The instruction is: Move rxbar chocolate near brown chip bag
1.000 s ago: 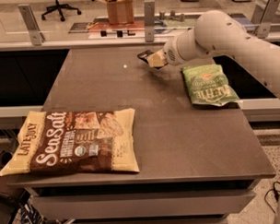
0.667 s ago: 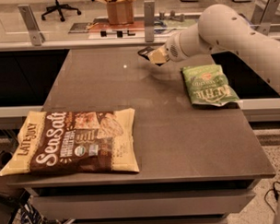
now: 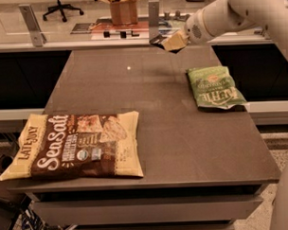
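The brown chip bag (image 3: 76,146) lies flat at the table's front left, with "Sea Salt" and "Late July" lettering. My gripper (image 3: 169,42) hangs above the table's far edge, right of centre, at the end of the white arm (image 3: 235,12). A small dark flat piece (image 3: 156,40) sticks out to the left of its tan fingers (image 3: 175,41); it looks like the rxbar chocolate, held off the table. No bar lies on the tabletop.
A smaller green chip bag (image 3: 214,87) lies at the table's right side, below the gripper. The dark table (image 3: 149,116) has a glass barrier and a counter with a brown box (image 3: 124,11) behind its far edge.
The gripper has risen and moved right, from just above the tabletop to over the far edge, with the dark piece in it. Both bags have stayed put.
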